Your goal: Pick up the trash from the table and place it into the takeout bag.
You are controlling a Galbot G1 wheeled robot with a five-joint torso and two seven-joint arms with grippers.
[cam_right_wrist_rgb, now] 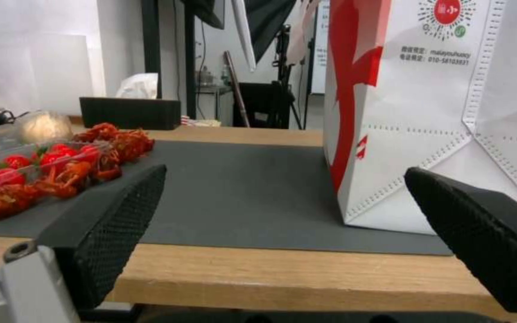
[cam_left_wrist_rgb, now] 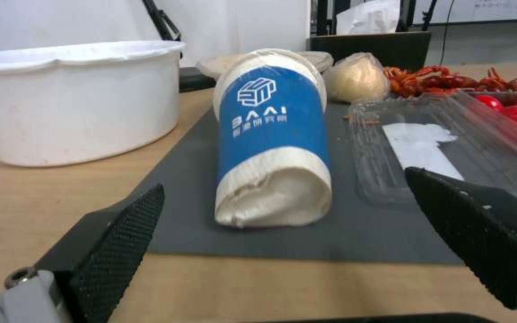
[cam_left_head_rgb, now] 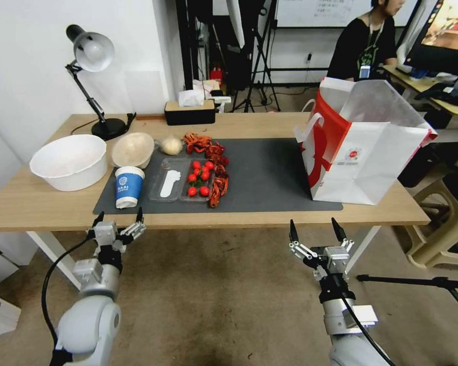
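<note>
Two grippers before your table's (cam_left_head_rgb: 46, 206) near edge, both spread wide and empty — left gripper (cam_left_head_rgb: 118, 222) facing the blue paper cup (cam_left_head_rgb: 127, 187) lying on the dark mat (cam_left_head_rgb: 269, 173), right gripper (cam_left_head_rgb: 315, 233) short of the takeout bag (cam_left_head_rgb: 364, 147), upright at the mat's right end, beige bowl (cam_left_head_rgb: 132, 149) and wrapped ball (cam_left_head_rgb: 171, 145) farther back.

Blue paper cup (cam_left_wrist_rgb: 273, 134), lying on side on grey mat (cam_left_wrist_rgb: 354, 233): white cube logo, "BAAI" below, then line of small Chinese characters, unreadable. White takeout bag (cam_right_wrist_rgb: 432, 112): red round logo inside dotted code ring, small green dot beside it; under it line of Chinese characters, then number "010-58103931", digits blurry, not certain.
</note>
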